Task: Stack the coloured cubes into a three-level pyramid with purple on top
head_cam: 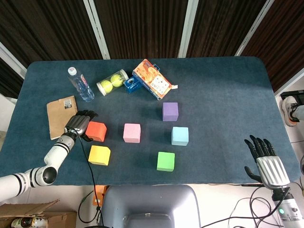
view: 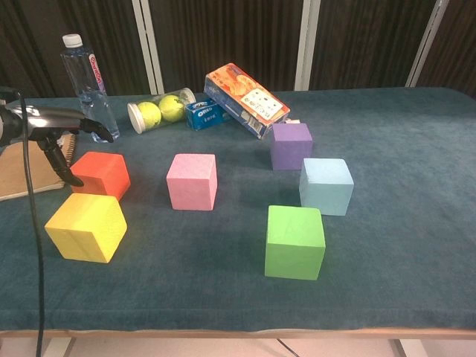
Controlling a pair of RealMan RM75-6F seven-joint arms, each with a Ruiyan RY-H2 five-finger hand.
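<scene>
Cubes lie scattered on the desk (head_cam: pixel 228 85), none stacked: purple (head_cam: pixel 170 111) toward the back, light blue (head_cam: pixel 179 136) just in front of it, green (head_cam: pixel 165 161) nearest me in the middle, pink (head_cam: pixel 131 132) centre-left, orange (head_cam: pixel 96 131) further left and yellow (head_cam: pixel 99 155) in front of the orange. My left hand (head_cam: pixel 78 124) is at the orange cube's left side, fingers still open; it does not yet grip the cube. In the chest view one dark finger (view: pixel 63 165) reaches down beside the orange cube's left face. My right hand (head_cam: pixel 264 159) hangs off the desk's near right corner, fingers spread, holding nothing. Behind the cubes I see a bottle (head_cam: pixel 80 84), a tube of tennis balls (head_cam: pixel 112 82), a snack box (head_cam: pixel 151 79) and a notebook (head_cam: pixel 60 114) by my left hand.
</scene>
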